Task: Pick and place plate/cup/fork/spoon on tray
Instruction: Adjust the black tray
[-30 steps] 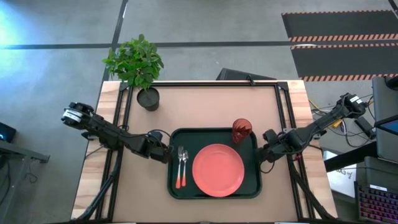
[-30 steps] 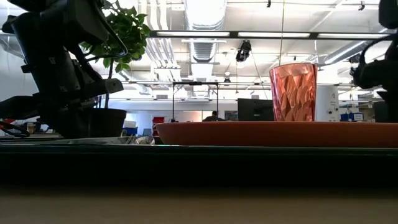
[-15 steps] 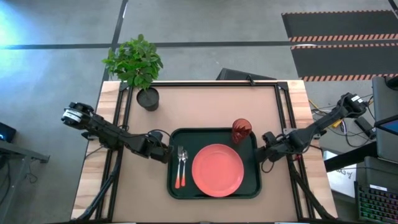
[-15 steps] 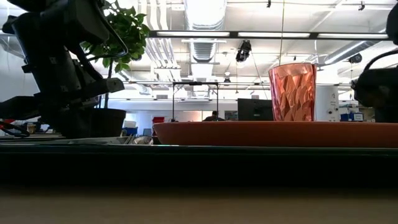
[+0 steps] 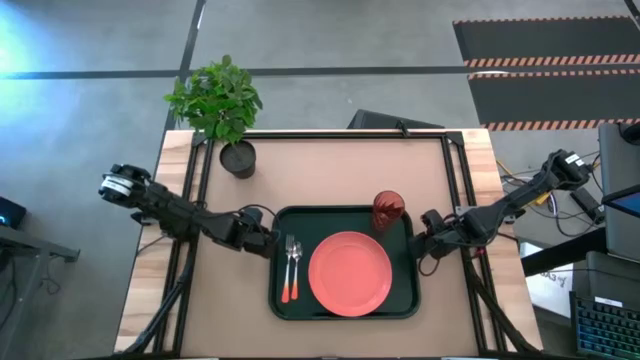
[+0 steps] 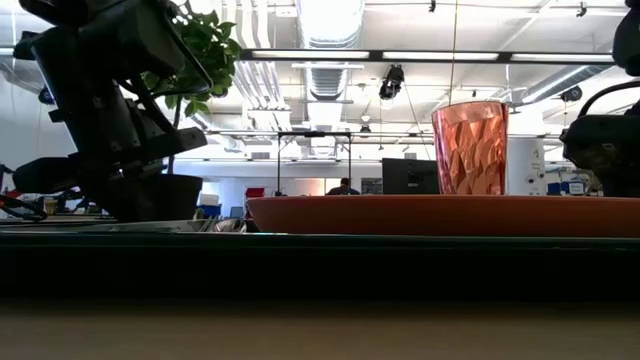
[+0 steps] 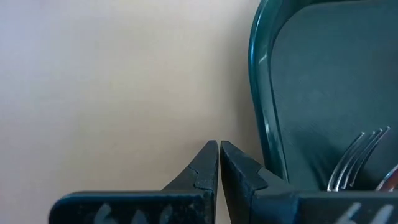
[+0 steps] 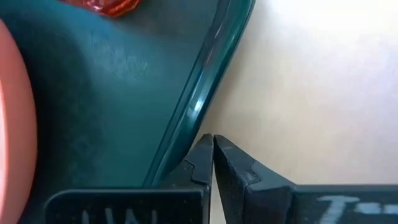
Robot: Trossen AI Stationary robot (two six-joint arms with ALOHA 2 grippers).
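The large dark green-black rectangular tray (image 5: 345,305) holds the flat coral-orange plate (image 5: 350,273), the translucent red-brown cup (image 5: 389,210) at its far right corner, and the orange-handled fork (image 5: 288,268) and spoon (image 5: 297,265) at its left. The left gripper (image 7: 219,146) sits just outside the left rim and the right gripper (image 8: 212,139) just outside the right rim, each with fingers pressed together, empty.

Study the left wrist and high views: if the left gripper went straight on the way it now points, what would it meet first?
Probably the tray. The left gripper, shut and empty, points along the tray's raised rim beside the bare table. The fingertips sit just outside the rim, so it might graze the rim or slide past over the tabletop; depth is unclear.
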